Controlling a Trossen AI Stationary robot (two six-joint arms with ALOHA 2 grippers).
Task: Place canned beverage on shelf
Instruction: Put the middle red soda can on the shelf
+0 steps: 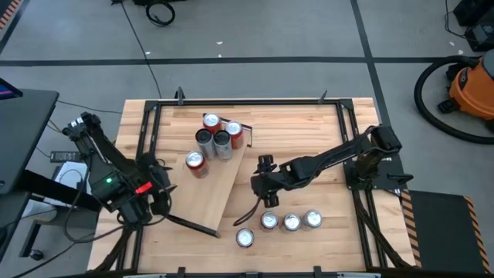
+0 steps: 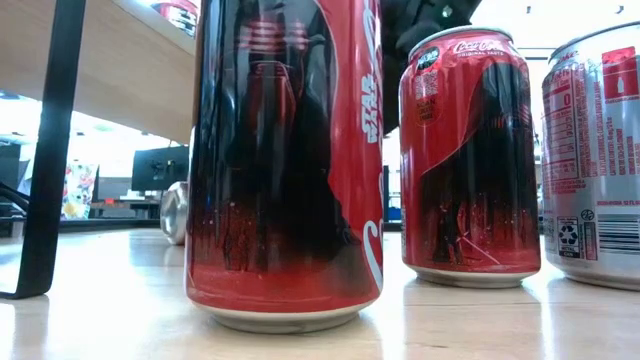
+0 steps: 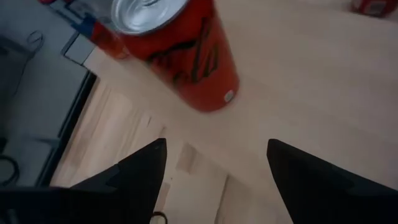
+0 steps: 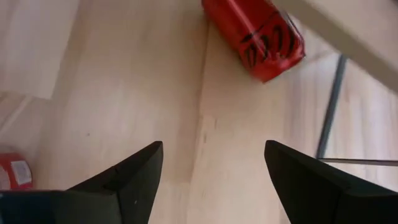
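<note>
Shelf (image 1: 220, 179): five cans (image 1: 214, 139) at its 12 o'clock end. Left gripper (image 1: 158, 188), right gripper (image 1: 266, 193): fingers apart, empty. Four cans (image 1: 290, 222) at table's 6 o'clock.

An orange vacuum cleaner (image 1: 472, 86) stands on the grey floor at two o'clock. A black cable (image 1: 160, 13) lies at eleven o'clock.
</note>
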